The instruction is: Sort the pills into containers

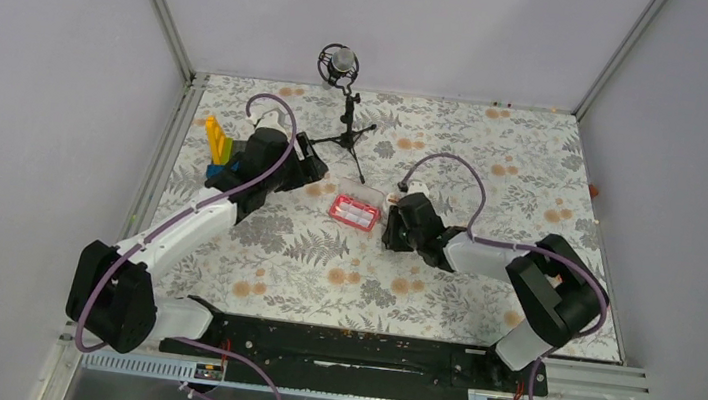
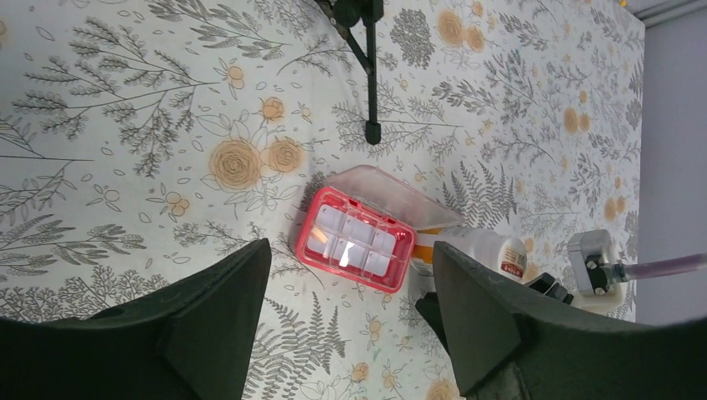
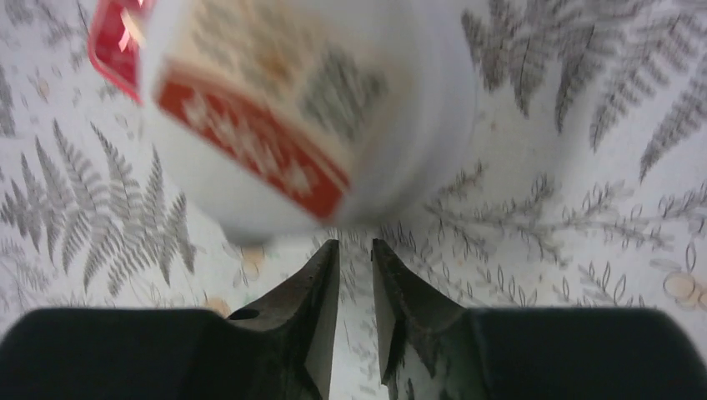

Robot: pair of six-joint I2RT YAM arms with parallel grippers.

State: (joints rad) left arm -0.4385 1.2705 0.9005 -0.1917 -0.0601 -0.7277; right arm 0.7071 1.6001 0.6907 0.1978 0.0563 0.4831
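The pink box (image 1: 356,212) lies on the flowered tabletop (image 1: 322,267), near the middle of the top view. Its clear lid (image 2: 392,193) is swung open and its white compartments show. A white bottle (image 2: 483,248) with an orange label stands upright just right of the box in the left wrist view.

The left fingers (image 2: 217,325) stand wide open with nothing between them. They sit up and left of the box in the top view, apart from it.

The right fingers (image 3: 313,292) are nearly closed, leaving a thin gap, and grip nothing. The blurred bottle fills the upper frame just beyond their tips.

A mic stand (image 1: 345,108) stands at upper centre of the top view and a toy block (image 1: 218,144) at upper left.
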